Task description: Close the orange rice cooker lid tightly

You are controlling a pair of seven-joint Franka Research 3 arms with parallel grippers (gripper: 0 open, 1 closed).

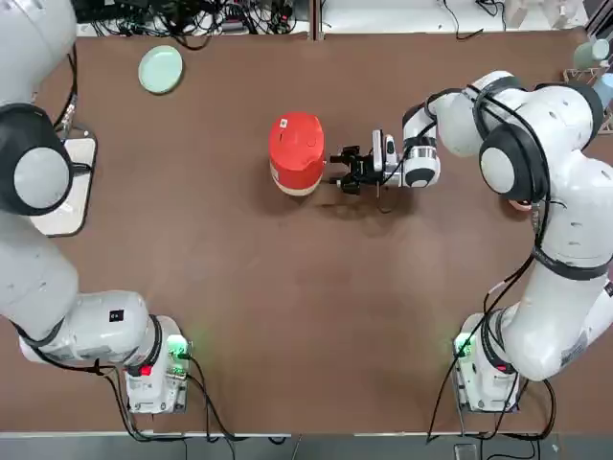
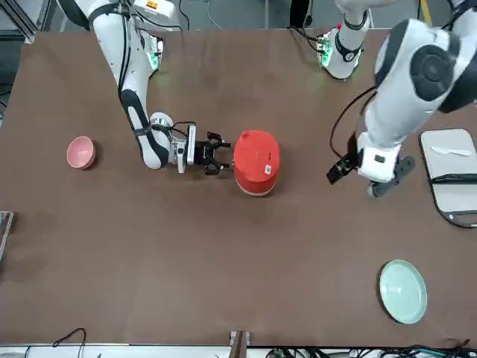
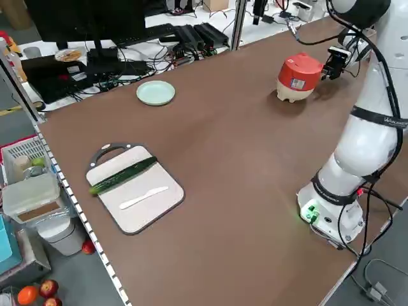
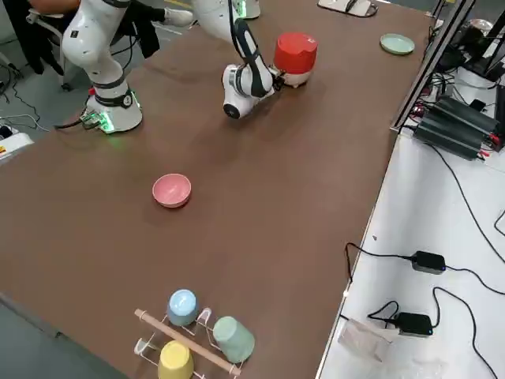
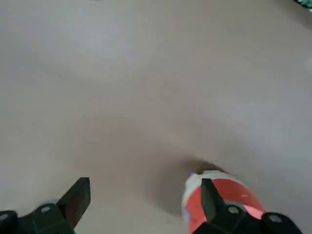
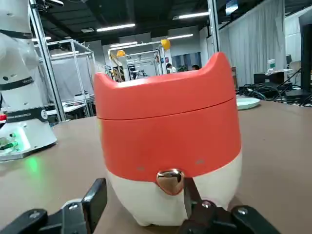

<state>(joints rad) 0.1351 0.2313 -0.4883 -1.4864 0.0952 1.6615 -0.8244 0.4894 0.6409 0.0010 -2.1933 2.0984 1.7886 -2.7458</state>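
the right tool [image 1: 343, 171] sits centre-right in the top view, fingers spread wide, holding nothing, just beside the cooker [image 1: 296, 153] at mid-frame on the counter [image 1: 287, 316]. the left tool [image 2: 337, 170], also wide, is in quick motion over at the front view's right. one cooker, one lid [image 1: 297, 142], seemingly down already. likely light, rigid, smooth plastic that could slide; press the lid's top.

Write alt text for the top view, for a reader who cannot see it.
An orange rice cooker with its lid down stands mid-table, and the right gripper, fingers open, lies low beside it, pointing at its side. The left arm is raised at the table's left edge above a cutting board; a pale green plate sits far left.
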